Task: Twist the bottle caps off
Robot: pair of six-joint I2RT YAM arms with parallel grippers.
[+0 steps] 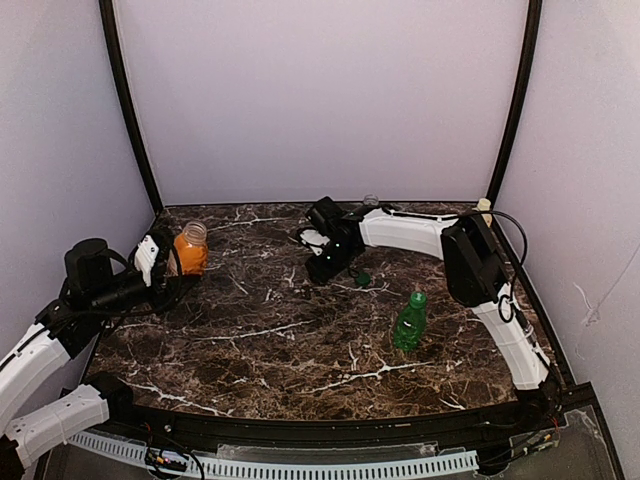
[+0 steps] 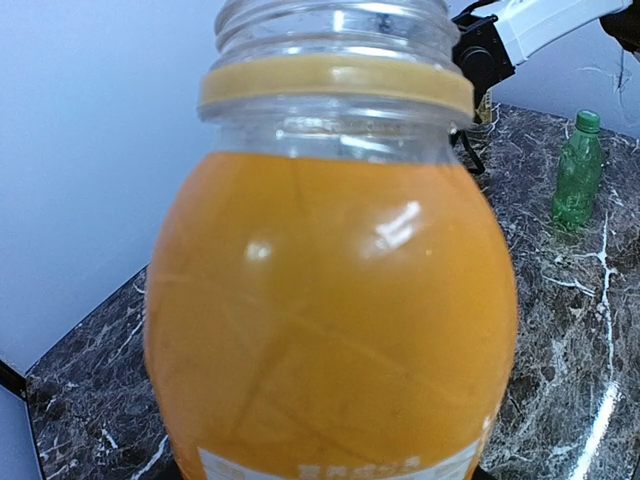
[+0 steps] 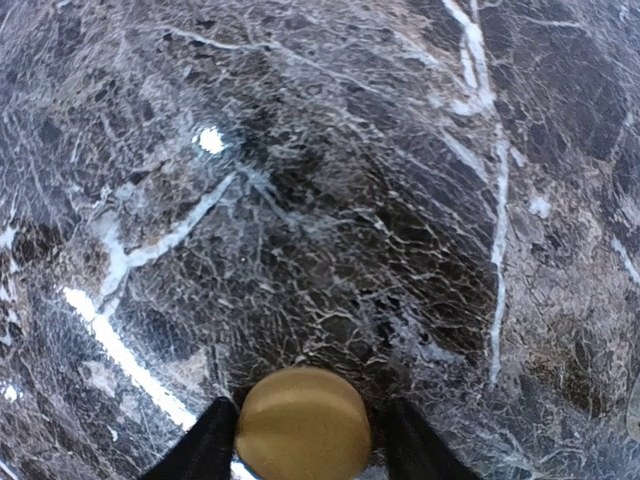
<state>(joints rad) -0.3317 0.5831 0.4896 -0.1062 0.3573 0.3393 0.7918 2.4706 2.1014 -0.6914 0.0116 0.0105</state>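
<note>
The orange juice bottle (image 1: pixel 190 250) is held up at 9 o'clock above the marble table (image 1: pixel 260 360), its neck bare, and the left gripper (image 1: pixel 165 265) looks clasped round its body. Near the centre, towards 12, the right gripper (image 1: pixel 325 265) hangs low over the table with the tan-gold cap (image 3: pixel 303 425) between its fingers (image 3: pixel 205 450); whether they pinch it or have let go I cannot tell. A dark green cap (image 1: pixel 362 279) lies loose at its 4 o'clock. This looks like the setting-down of a removed cap. Next comes a clean release and lift, then the orange bottle in the left gripper
</note>
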